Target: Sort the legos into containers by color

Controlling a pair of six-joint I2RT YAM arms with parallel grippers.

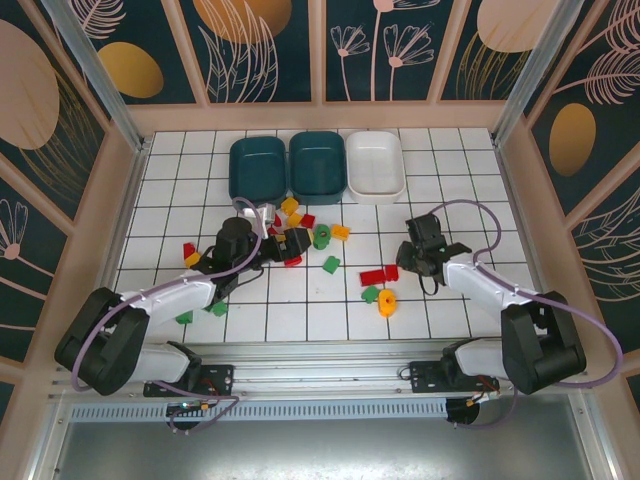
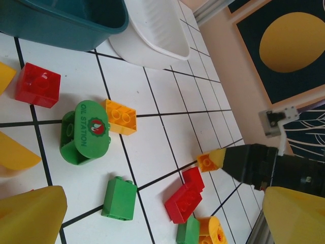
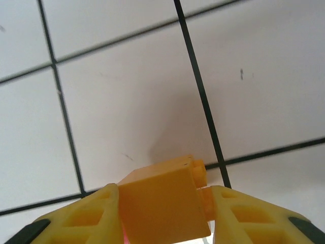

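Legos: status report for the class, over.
Left gripper open over loose legos. Right gripper shut on orange brick. Tubs look empty. Nothing blocking them.

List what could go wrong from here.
1. The orange brick sticks out past the right gripper's tips; it may twist or slip on the lift.
2. The open left gripper faces a crowded patch where a green brick sits against a loose orange brick; closing could grab both.
3. The two teal tubs look alike, so colours may get mixed.
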